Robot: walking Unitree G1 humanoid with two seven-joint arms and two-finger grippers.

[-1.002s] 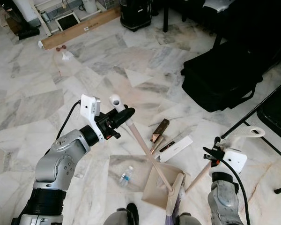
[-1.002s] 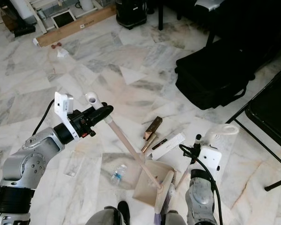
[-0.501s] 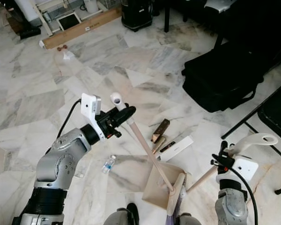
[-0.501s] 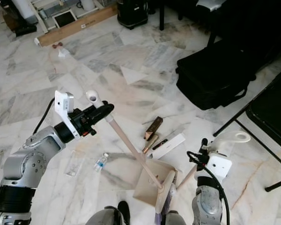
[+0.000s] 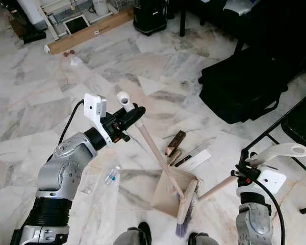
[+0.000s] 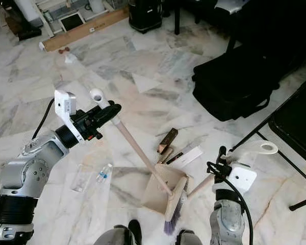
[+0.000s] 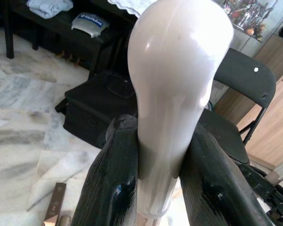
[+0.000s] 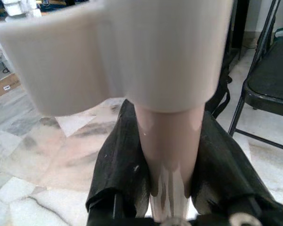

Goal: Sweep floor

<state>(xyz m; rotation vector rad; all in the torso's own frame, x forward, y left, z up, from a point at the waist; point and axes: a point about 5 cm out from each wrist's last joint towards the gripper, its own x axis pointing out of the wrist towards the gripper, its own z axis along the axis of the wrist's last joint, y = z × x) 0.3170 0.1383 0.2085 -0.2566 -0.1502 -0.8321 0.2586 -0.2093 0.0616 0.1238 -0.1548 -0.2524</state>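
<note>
Left gripper [image 5: 128,115] clamps the broom [image 5: 152,150]; right gripper [image 5: 243,172] clamps the dustpan [image 5: 169,189] handle. Draw the bristles steadily into the pan below both jaws.

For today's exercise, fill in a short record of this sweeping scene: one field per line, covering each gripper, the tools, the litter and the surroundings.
left gripper: shut on broom handle
right gripper: shut on dustpan handle
broom: slanted, brush head on dustpan
dustpan: flat on floor
bottle: lying on floor, beside dustpan
other litter: brown box, white box
surroundings: marble floor, black bag, folding chair
</note>
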